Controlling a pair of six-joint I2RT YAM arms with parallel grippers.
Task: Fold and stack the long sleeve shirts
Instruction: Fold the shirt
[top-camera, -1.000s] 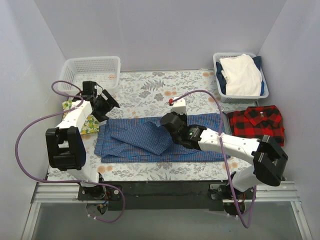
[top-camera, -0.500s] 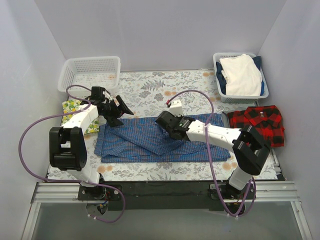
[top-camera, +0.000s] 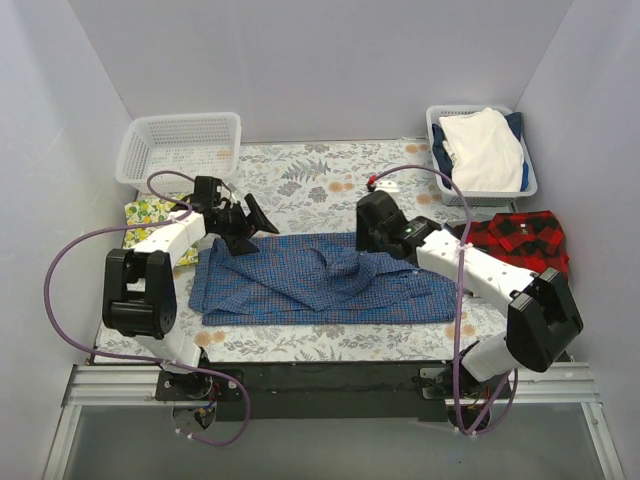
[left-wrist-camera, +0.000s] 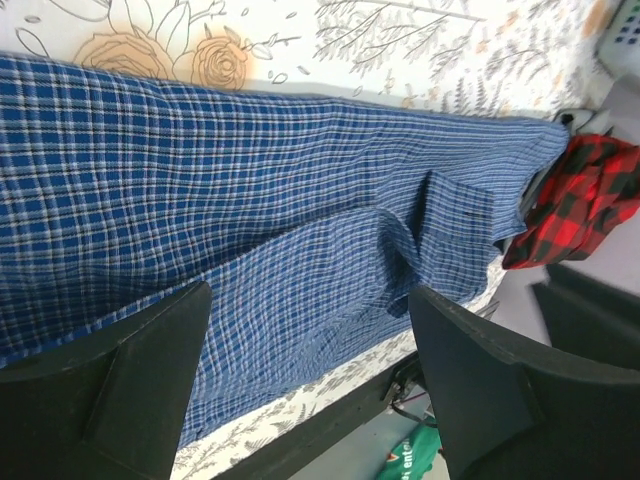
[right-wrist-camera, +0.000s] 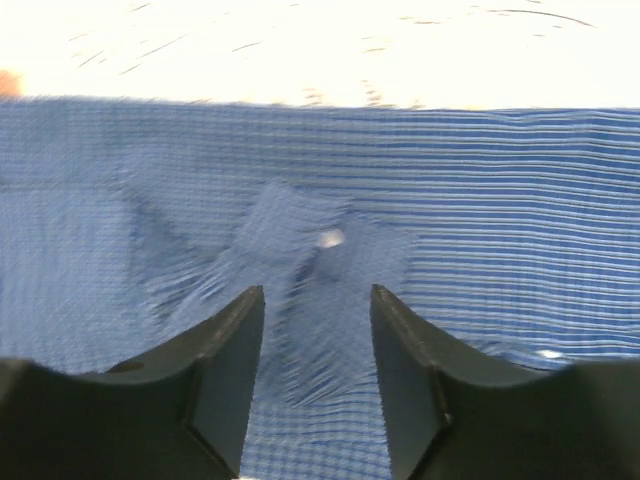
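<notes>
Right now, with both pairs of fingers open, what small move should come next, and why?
Probably lower the left fingers onto the far left corner of the blue shirt and close them. They hang open beside it, holding nothing; the right fingers are open too, above a rumpled fold, so that side still needs work.

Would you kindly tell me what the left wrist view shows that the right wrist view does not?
Only the left wrist: the red shirt beyond the end of the blue shirt, and the open left gripper. Only the right wrist: the open right gripper over a small pucker in the cloth. Both: the blue shirt spread out, with pale table cover past its far edge.
</notes>
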